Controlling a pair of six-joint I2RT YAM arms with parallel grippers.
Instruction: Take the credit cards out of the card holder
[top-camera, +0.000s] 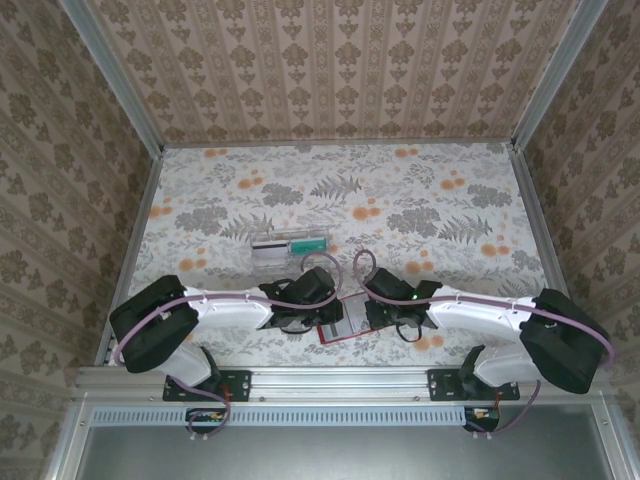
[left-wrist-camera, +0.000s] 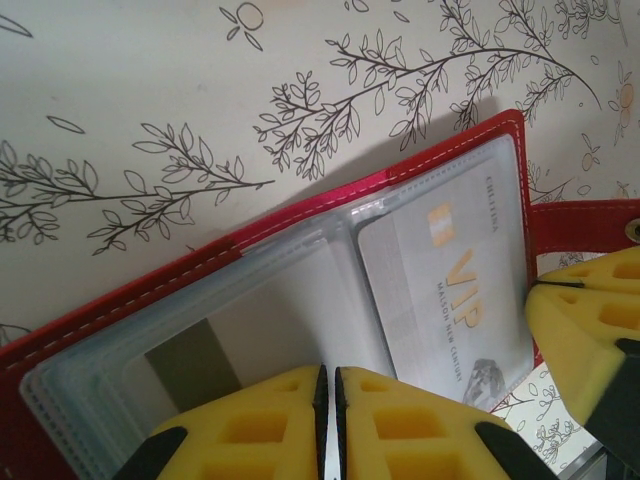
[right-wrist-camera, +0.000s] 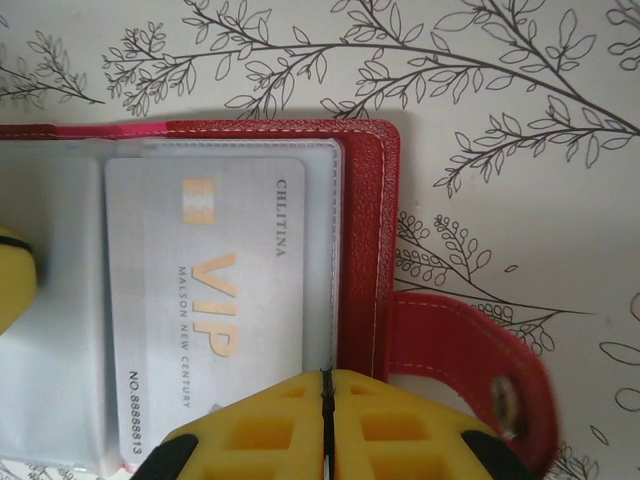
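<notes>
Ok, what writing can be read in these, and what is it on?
"CHLITINA": small dark letters on the pale card in the red card holder.
"VIP": same card, large gold letters.
"MALSON NEW CENTURY": same card, small line beside VIP.
"NO.8888813": same card, near its corner; small, so the digits are not certain.
Whatever lies in the clear tray: too small to read.

The pale card (right-wrist-camera: 205, 310) in the red card holder (right-wrist-camera: 365, 250) carries "CHLITINA" in small dark letters, a large gold "VIP" with "MALSON NEW CENTURY" beneath it — and a number, "NO.8888813" as far as it shows.
</notes>
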